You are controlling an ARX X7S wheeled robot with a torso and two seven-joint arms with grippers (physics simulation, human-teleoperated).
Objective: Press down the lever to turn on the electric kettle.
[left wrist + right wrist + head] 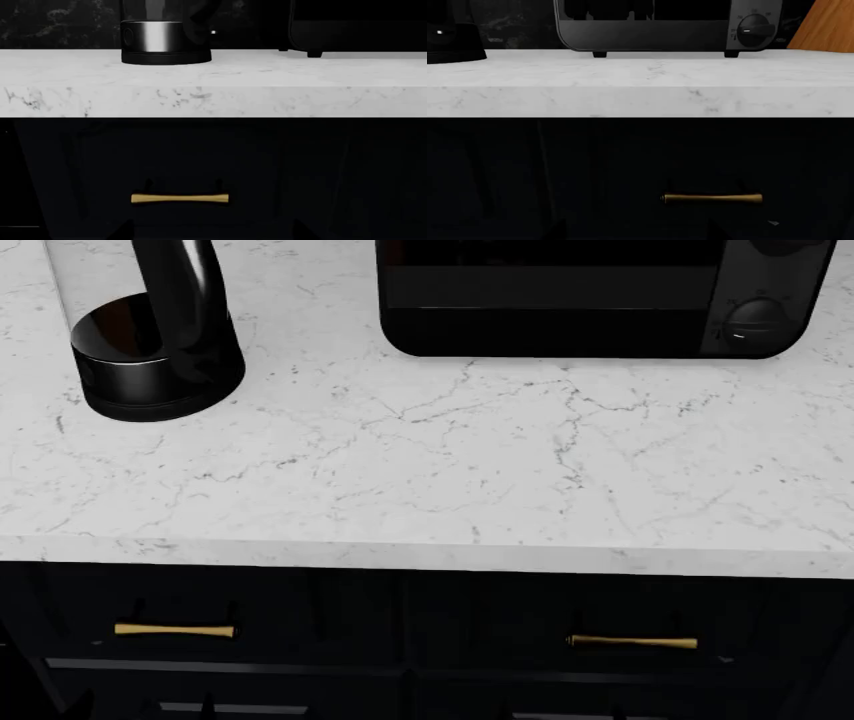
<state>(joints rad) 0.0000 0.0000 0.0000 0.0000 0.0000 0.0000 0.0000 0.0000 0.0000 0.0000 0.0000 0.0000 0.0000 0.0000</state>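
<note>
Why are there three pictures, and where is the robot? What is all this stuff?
These are computer-made pictures from a pretend robot with two arms. You see through its cameras. One is on its head, looking down at a white marble counter. The other two sit near its left and right grippers, low down, facing the dark drawers with gold handles.

On the counter stands a kettle with a glass body and black base. Beside it, apart from it, is a black oven with a round dial. At one edge of the right wrist picture there is something wooden.

The robot should press the kettle's lever, but I cannot make it out here. Neither gripper clearly shows, and nothing is held.
</note>
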